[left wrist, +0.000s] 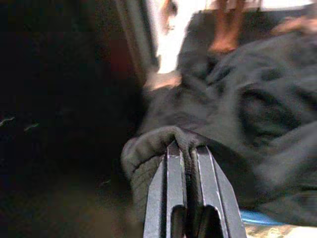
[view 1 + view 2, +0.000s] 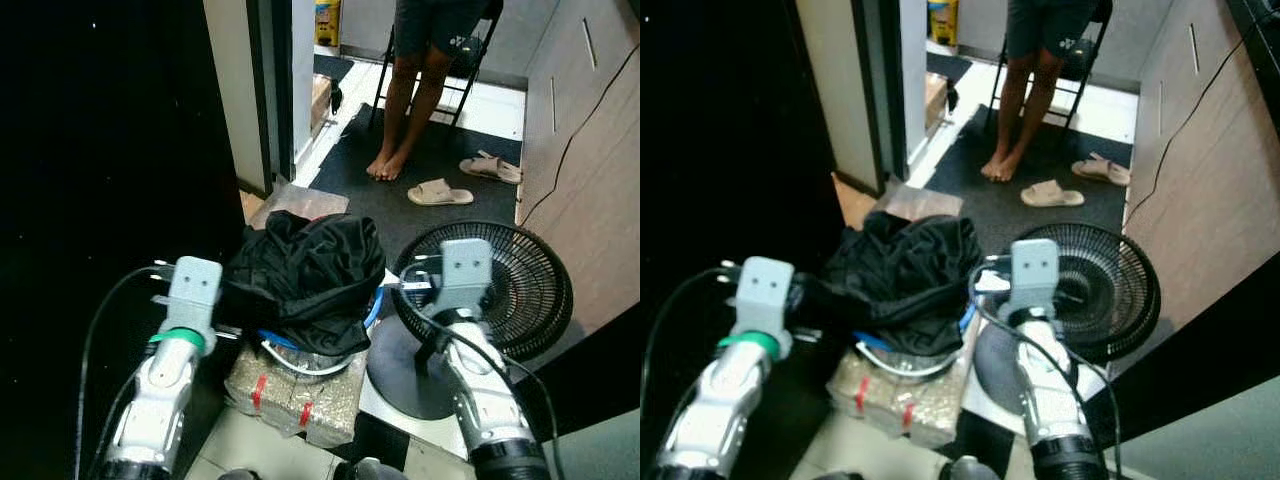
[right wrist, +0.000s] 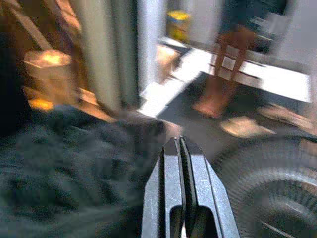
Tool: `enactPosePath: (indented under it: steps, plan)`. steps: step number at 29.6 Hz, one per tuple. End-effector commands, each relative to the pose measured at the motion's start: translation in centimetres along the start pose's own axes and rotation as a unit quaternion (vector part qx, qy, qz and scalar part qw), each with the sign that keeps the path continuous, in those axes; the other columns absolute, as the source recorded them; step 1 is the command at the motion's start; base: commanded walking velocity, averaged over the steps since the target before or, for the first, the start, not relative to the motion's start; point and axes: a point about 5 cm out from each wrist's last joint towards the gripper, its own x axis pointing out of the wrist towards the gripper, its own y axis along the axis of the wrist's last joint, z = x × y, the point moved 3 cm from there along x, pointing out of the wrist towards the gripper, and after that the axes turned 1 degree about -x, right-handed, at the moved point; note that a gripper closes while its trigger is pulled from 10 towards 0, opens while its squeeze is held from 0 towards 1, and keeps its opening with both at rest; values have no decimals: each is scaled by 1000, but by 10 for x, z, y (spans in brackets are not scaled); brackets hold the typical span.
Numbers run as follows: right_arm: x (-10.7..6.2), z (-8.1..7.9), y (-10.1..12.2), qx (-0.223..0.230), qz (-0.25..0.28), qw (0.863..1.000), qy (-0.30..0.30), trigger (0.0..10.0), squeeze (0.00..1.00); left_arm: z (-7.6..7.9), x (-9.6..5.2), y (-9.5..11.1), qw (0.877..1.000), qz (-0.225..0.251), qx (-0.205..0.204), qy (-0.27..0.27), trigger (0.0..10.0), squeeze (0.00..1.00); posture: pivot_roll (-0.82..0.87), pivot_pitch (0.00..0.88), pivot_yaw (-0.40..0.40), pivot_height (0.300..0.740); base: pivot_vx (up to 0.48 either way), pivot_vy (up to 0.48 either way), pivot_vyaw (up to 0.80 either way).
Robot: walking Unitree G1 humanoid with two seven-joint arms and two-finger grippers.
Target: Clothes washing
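Between the two silver arms, at about twelve o'clock from the robot, a heap of soft black clothes point(image 2: 305, 275) is piled over a blue-rimmed basin point(image 2: 372, 308) resting on a speckled wrapped block point(image 2: 295, 395). The left gripper point(image 1: 187, 154) is pinched tight on a ribbed hem of the fabric; the right gripper point(image 3: 182, 148) has its fingers pressed together on nothing, to the right of the heap near a black floor fan point(image 2: 500, 290). The cloth looks light, limp and prone to trailing, so a bunched fold probably gives better hold than an edge. Most of the basin is buried, and both wrist views are blurred.
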Motion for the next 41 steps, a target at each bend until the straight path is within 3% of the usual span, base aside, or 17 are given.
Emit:
enactPosePath:
  steps: [1,4,7,17,21,27,41]
  plan:
    - [-1,-16,10,27,19,998,51,10000,0,16,-3,9,998,19,-23,-50,10000,0,-41,0,44,740,0,0,0]
    - [-1,-23,19,40,33,996,73,10000,0,26,-3,18,996,33,-36,-81,10000,0,-42,0,44,740,0,0,0]
    - [-1,-22,19,40,33,996,72,10000,0,25,-3,18,996,33,-36,-80,10000,0,-42,0,44,740,0,0,0]
    - [-2,-8,2,-16,4,999,41,10000,0,11,-3,5,999,11,4,-47,10000,0,-43,0,43,740,0,0,0]
    - [-1,21,-3,-37,-12,998,-43,10000,0,-19,1,0,999,-2,17,48,10000,0,-42,0,43,740,0,0,0]
    - [0,36,1,-38,-7,996,-83,10000,0,-35,2,3,996,1,11,86,10000,0,-40,0,44,740,0,0,0]
    - [1,28,-1,-31,-5,997,-77,10000,0,-29,3,2,997,3,13,80,10000,0,-39,0,45,740,0,0,0]
